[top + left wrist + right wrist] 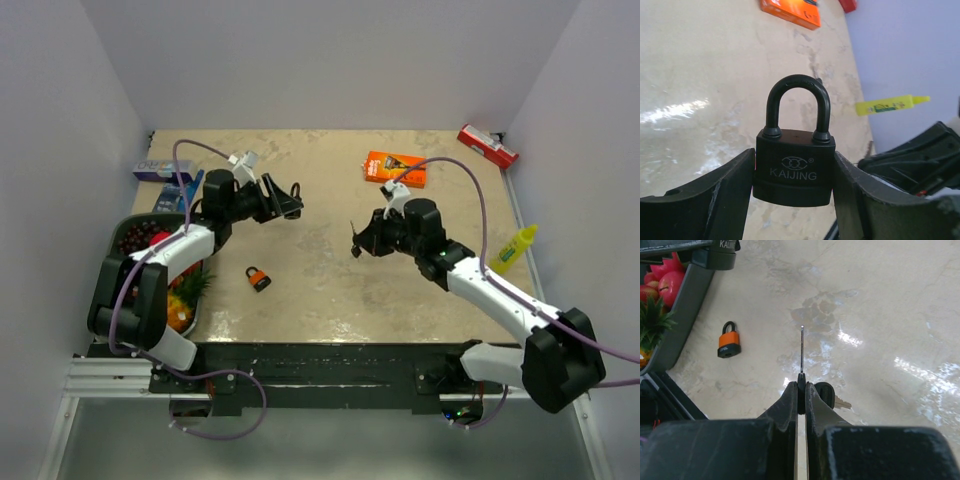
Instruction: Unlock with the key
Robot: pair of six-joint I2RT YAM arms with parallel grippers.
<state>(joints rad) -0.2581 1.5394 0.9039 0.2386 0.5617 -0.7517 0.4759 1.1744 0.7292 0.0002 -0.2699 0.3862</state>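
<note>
Black metal padlock (794,167), marked KAIJING, is held by its two sides between the fingers of the left gripper (285,203), raised above the table (330,290). Its shackle is closed and stands upward in the left wrist view. The jaws are spread to the width of the lock body and pressed against it.

The right gripper (801,390) is clenched tight on the head of a key (801,352), whose thin blade is seen edge-on, jutting straight ahead past the fingertips.

From above, the two grippers are seen facing each other over the middle of the table, apart — the lock lies to the left of the key's tip. In the right wrist view the lock shows only at the top left corner, off the blade's line, so the blade is judged not yet aimed at it.

The keyway is shown in no view; it is presumed to sit in the base, opposite the shackle. The coming move is judged to turn on the blade being swung left and lined up with the lock's long axis.

An orange padlock (729,341) lies flat on the table, nearer the left arm.
</note>
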